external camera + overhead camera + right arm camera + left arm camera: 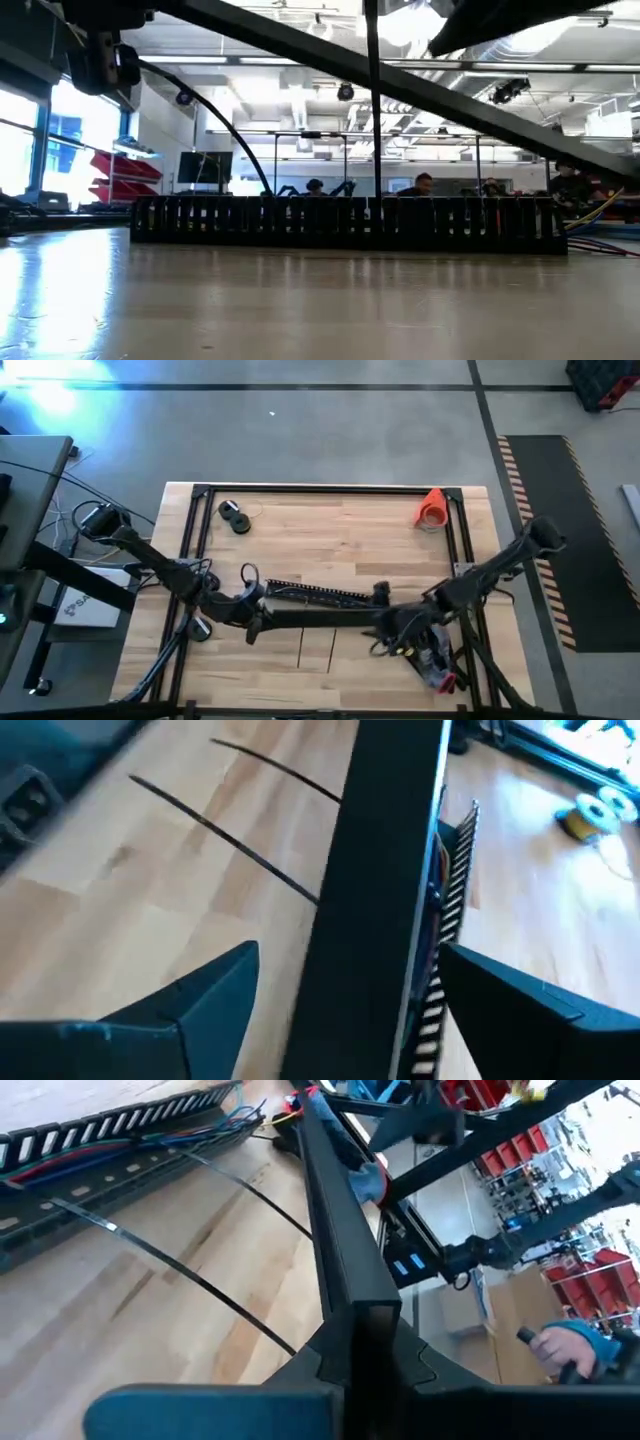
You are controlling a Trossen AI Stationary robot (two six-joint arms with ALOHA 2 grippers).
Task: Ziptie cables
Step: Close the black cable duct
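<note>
Both grippers, left (262, 622) and right (385, 622), pinch a black bar (320, 617) across the middle of the bench, while the cables (150, 1142) lie in the slotted duct (315, 593) just behind, parallel to it.

Odds and ends on and around the wooden table

An orange cone (431, 508) stands at the upper right of the table (340, 540), and a pair of dark tape rolls (235, 516) lies at its upper left. A long black slotted strip (315, 595) runs across the middle, with two thin black zip ties (317, 648) lying side by side on the bare wood below it. A striped floor mat (560, 540) fills the right of the frame. In the low view, people (424, 185) sit at desks far behind the strip.
</note>
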